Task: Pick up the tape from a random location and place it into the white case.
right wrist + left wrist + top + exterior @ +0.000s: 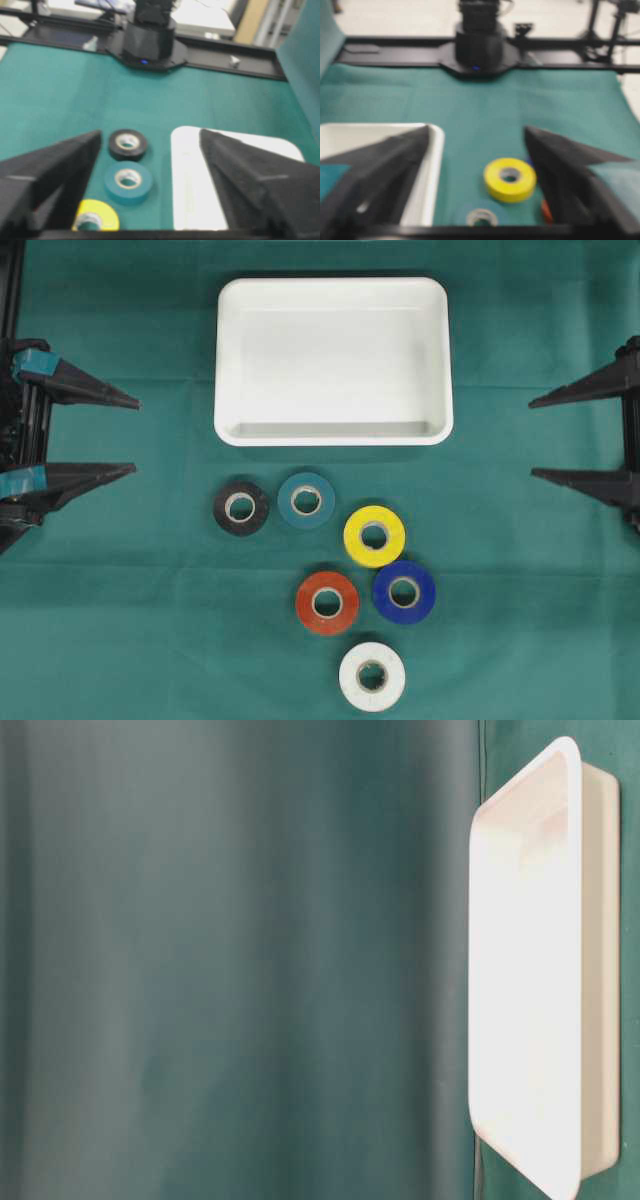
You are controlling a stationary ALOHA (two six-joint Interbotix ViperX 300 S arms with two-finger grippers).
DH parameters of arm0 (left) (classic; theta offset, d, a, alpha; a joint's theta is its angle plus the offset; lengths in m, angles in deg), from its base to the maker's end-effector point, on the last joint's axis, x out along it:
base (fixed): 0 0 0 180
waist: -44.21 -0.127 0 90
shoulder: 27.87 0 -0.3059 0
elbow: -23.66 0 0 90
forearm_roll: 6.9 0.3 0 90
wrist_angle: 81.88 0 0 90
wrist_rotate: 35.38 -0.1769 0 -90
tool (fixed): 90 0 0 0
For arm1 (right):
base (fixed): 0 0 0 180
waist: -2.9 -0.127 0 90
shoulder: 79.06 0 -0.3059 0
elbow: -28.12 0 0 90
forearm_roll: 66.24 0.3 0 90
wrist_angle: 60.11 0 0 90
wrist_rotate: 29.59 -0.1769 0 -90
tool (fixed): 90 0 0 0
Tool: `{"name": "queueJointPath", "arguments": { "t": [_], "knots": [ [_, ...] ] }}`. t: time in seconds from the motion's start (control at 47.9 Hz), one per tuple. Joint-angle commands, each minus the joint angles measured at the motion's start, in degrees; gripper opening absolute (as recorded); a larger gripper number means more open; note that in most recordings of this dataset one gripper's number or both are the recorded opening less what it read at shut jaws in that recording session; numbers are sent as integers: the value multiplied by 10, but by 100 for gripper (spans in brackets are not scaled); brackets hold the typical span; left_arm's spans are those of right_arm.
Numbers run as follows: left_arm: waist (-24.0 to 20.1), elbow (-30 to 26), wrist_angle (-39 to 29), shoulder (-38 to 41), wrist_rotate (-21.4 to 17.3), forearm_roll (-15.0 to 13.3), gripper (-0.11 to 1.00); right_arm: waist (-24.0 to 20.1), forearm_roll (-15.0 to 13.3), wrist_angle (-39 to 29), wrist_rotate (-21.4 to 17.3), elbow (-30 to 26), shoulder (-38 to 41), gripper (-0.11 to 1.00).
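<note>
Several tape rolls lie flat on the green cloth below the white case (333,437), which holds nothing: black (241,508), teal (306,500), yellow (374,535), red (327,602), blue (404,591) and white (371,676). My left gripper (136,435) is open at the left edge, well clear of the rolls. At the right edge my right gripper (531,438) is open too. The left wrist view shows the yellow roll (510,179) between the open fingers of my left gripper (476,131). In the right wrist view the black roll (128,143) and the teal roll (128,181) lie between the fingers of my right gripper (150,134), beside the case (192,175).
The green cloth (120,620) covers the whole table. Each arm's black base (480,47) stands at the far side in the other wrist view (148,42). The table-level view shows only the case (525,970) against green cloth.
</note>
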Motion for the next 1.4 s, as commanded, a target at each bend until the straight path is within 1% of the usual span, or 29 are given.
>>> {"name": "queueJointPath", "arguments": {
  "t": [0.0, 0.376, 0.605, 1.044, 1.169, 1.378],
  "knots": [
    [1, -16, 2, 4, -1, 0, 98, -1, 0, -1, -1, -16, 4, 91],
    [3, -17, 1, 4, 5, -1, 98, -1, 0, -11, -2, -19, 4, 92],
    [39, -19, -1, 6, 4, 0, 98, -1, 0, -13, -2, -21, 4, 92],
    [39, -24, 1, 9, 4, -1, 98, -1, -1, -13, -2, -21, 8, 92],
    [39, -36, 6, 39, 4, 0, 98, -1, -1, -12, -1, -20, 10, 92],
    [39, -80, 6, 128, 4, 0, 98, -1, -1, -13, -1, -21, 12, 92]
  ]
}}
